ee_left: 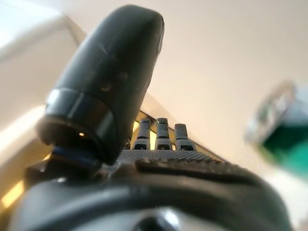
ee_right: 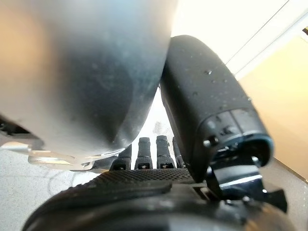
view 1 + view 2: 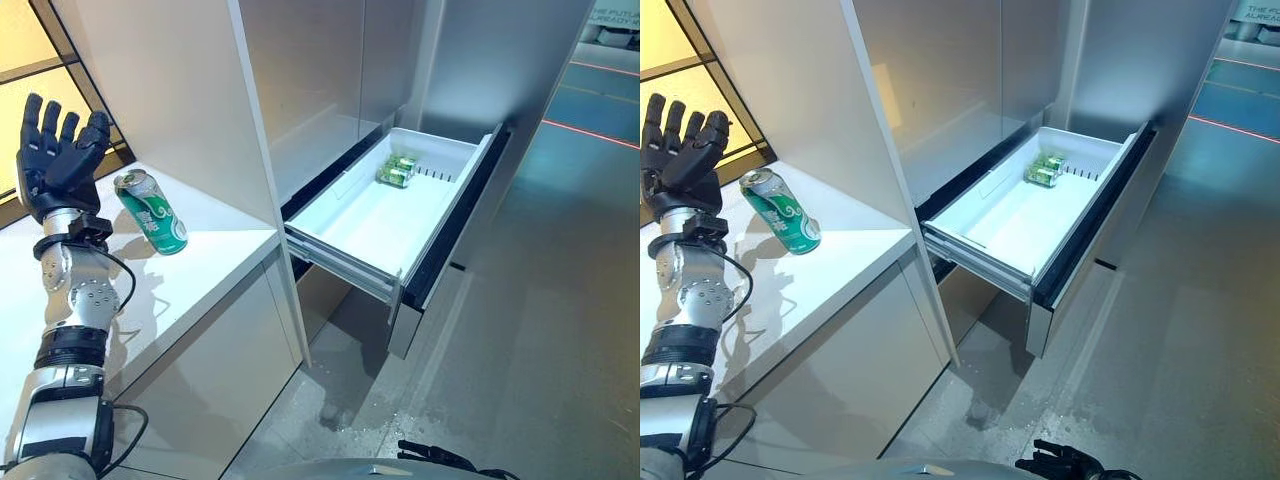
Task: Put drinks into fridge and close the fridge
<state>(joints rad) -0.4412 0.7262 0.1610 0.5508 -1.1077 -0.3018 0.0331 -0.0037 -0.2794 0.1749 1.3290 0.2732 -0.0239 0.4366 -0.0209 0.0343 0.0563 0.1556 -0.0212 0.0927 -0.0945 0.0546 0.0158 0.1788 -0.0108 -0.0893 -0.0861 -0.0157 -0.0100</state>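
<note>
A green can [image 3: 152, 212] stands on the white counter [image 3: 210, 275] at the left. My left hand [image 3: 55, 150] is raised beside it, a little to its left, open with straight fingers and not touching it. The can shows blurred past the hand in the left wrist view [image 1: 281, 137]. The white fridge drawer [image 3: 345, 262] is pulled out to the right of the counter. Green cans [image 3: 398, 170] lie at its far end. My right hand [image 3: 1060, 462] hangs low at the bottom of the eye views, open and empty, with its fingers [image 2: 155, 151] straight.
A tall white panel [image 3: 170, 90] rises at the back of the counter, with the grey fridge front [image 3: 310, 80] beside it. The drawer's dark front [image 3: 455, 225] juts out over the grey floor [image 3: 540, 330]. A red line [image 3: 590, 130] crosses the floor at far right.
</note>
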